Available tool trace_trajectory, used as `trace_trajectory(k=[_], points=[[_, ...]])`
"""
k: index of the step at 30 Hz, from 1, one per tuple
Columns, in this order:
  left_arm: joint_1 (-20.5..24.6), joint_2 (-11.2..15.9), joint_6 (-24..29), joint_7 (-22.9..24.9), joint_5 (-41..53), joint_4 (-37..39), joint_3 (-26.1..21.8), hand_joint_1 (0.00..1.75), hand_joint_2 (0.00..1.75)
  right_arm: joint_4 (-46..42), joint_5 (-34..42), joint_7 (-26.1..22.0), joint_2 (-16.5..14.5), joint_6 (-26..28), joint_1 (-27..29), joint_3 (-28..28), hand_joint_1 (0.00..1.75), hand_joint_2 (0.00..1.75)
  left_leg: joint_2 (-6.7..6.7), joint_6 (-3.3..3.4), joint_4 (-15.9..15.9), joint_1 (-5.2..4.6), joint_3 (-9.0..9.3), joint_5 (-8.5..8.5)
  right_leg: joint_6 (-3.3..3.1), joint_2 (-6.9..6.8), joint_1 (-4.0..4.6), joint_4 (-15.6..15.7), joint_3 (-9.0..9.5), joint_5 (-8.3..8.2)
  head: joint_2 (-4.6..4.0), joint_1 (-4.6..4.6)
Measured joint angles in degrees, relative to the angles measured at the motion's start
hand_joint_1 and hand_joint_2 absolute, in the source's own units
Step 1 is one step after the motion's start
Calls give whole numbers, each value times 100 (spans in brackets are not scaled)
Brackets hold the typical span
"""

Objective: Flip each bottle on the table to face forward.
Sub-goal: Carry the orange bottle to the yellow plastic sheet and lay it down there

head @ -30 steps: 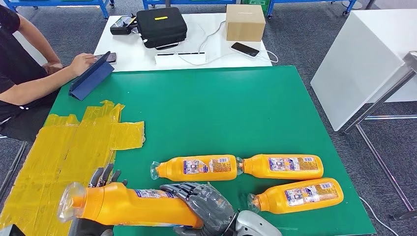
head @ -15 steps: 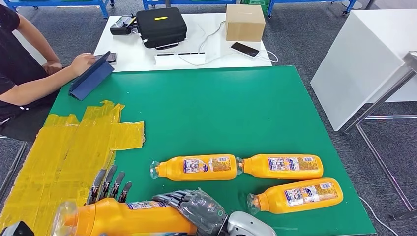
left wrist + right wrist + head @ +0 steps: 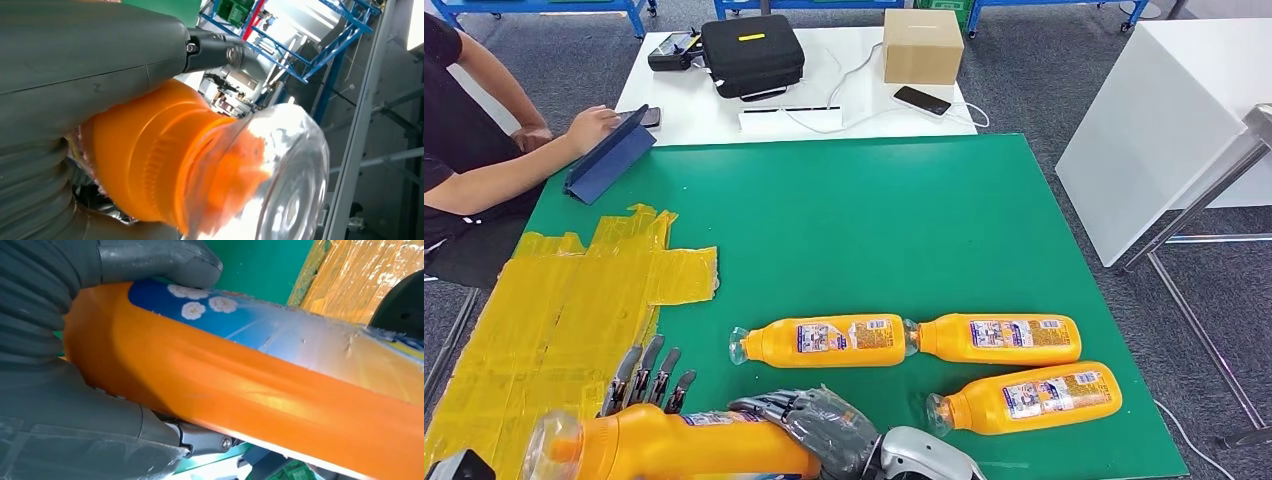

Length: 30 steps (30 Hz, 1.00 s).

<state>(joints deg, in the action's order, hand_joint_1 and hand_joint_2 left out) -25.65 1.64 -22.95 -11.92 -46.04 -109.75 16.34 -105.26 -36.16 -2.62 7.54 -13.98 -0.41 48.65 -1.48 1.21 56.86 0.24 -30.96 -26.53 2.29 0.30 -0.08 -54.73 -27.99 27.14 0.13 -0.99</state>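
You have the held bottle (image 3: pixel 674 445) in your right hand at the near edge of the desk (image 3: pixel 884 220), lying sideways above the green surface. Your right hand (image 3: pixel 819 430) wraps its base end, grey ribbed fingers over the top of it; the right wrist view shows the thumb pressed on the smooth, glossy orange plastic beside a blue label printed with small white flowers. Your left hand (image 3: pixel 649 378) is just starting to close on the neck end, its dark fingers standing up behind the bottle. In the left wrist view the neck is a ridged orange collar ending in a clear, rounded cap (image 3: pixel 290 180), blurred.

Three more bottles lie flat on the desk beyond and to the right, all the same flattened orange shape with clear caps pointing left. The left bottle (image 3: pixel 824 341) and the right bottle (image 3: pixel 999 338) lie end to end in a row, the second one's cap touching the first one's base. The near bottle (image 3: pixel 1029 397) lies just in front of them, tilted a little. Each shows a pale label of dense small print with blue and red patches, too small to read.

Crinkled yellow tape (image 3: pixel 564 310) covers the desk's left part. At the far left corner a person (image 3: pixel 484 150) rests a hand on a blue tablet case (image 3: pixel 609 160).
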Motion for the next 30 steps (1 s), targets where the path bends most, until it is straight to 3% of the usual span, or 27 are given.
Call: trace_trajectory(k=[12,14,16,18,23,30], points=[[7,4,-26,-47,-39,16,-3,175,175,51,20,6,0,-37,-5,0,175,175,0,0,0,0,0,0,0,0,0,0,0,0,0,1],[6,4,-30,-43,-42,16,-7,175,175,54,25,25,0,-21,-1,-1,93,175,0,0,0,0,0,0,0,0,0,0,0,0,0,1],[5,3,-27,-33,-44,16,-12,175,175,55,28,59,-1,50,20,-6,6,87,0,0,0,0,0,0,0,0,0,0,0,0,0,0],[-4,-6,7,-22,1,15,-19,175,175,52,35,92,-11,196,89,-28,0,0,-1,0,0,0,0,0,0,0,0,0,0,0,0,-1],[-100,-249,493,71,1055,-169,-242,175,175,-107,39,191,-30,807,452,-282,0,0,1,0,0,0,-5,-1,0,0,0,0,-4,0,0,0],[-44,-1142,1122,262,3318,-801,-1164,175,175,-684,-158,544,-26,1420,888,-549,0,0,2,0,0,-1,-4,0,0,0,0,1,-6,-1,0,0]])
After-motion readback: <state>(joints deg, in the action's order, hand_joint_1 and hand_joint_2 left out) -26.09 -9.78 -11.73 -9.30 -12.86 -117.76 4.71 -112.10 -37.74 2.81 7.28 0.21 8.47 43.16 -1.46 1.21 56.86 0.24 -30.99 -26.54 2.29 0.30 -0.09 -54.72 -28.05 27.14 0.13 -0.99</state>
